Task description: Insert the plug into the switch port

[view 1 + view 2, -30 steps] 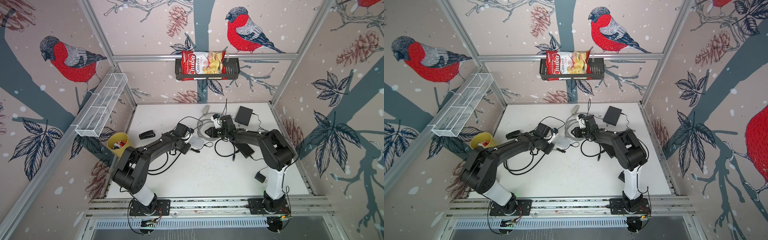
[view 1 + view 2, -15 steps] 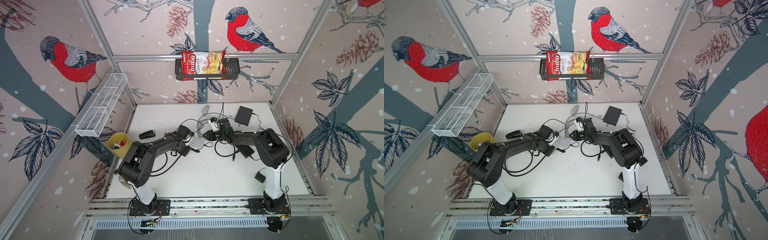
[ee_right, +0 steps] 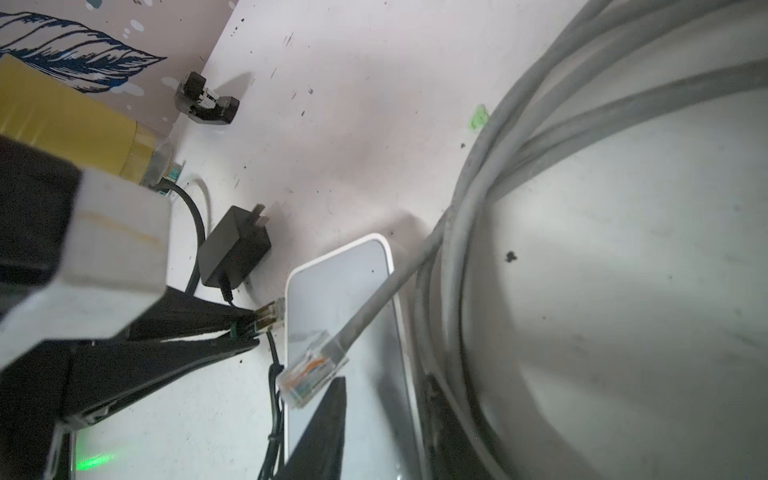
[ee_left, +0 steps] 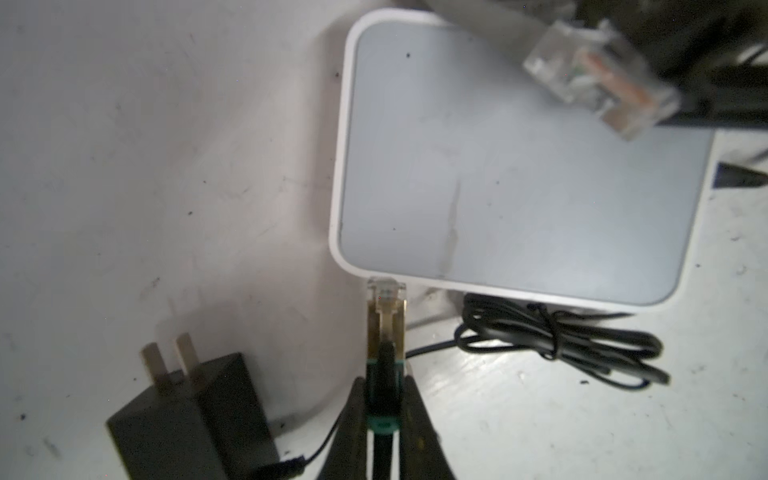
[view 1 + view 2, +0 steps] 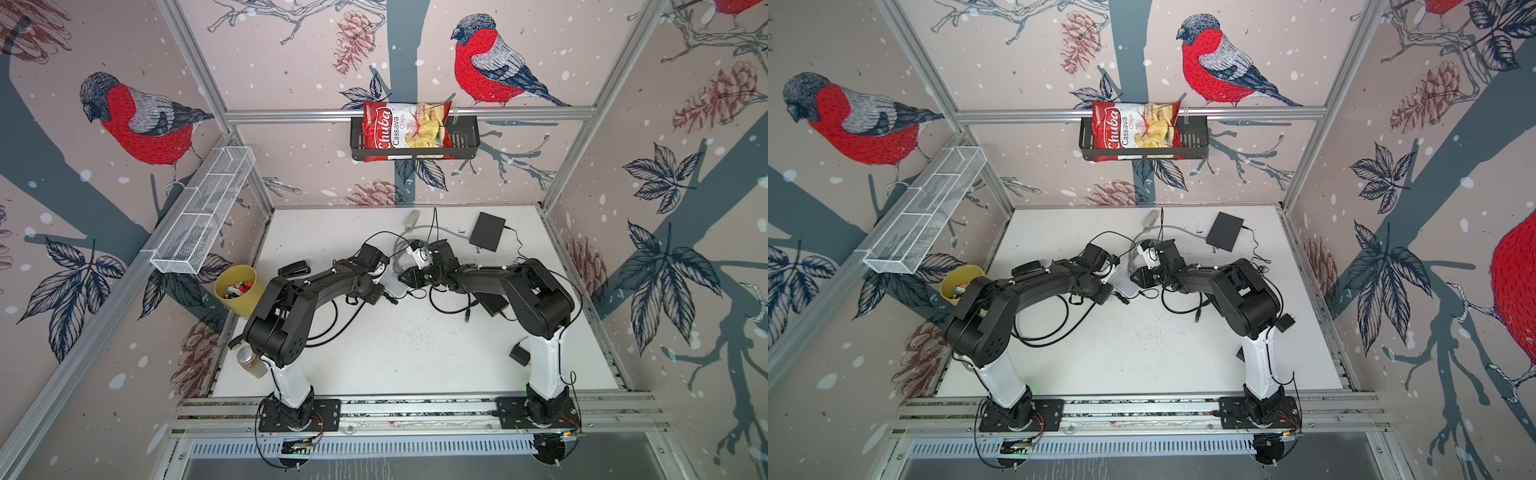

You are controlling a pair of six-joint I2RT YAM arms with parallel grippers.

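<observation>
Clear plastic plug point(image 4: 385, 307) on a black cable is pinched in the closed left fingers point(image 4: 351, 419). Its tip touches the port side of the flat grey, white-rimmed switch point(image 4: 519, 174) on the white worktop point(image 4: 124, 166), and it looks not yet seated. The right fingers point(image 3: 328, 419) stand apart over the switch's far end; whether they grip it I cannot tell. If the switch is unbraced, a push could slide it away, and a slight tilt could jam the plug on the port's rim.

switch point(image 4: 519, 174) was white-rimmed, pale grey on top | plug point(image 4: 385, 316) clear, green-booted | its cable point(image 4: 382, 457) black | Ethernet cable point(image 3: 478, 199) grey | power adapter point(image 4: 187, 415) black | cup point(image 5: 244, 302) yellow | chip bag point(image 5: 405, 131) red | walls point(image 5: 291, 54) were pink, red-bird print
</observation>
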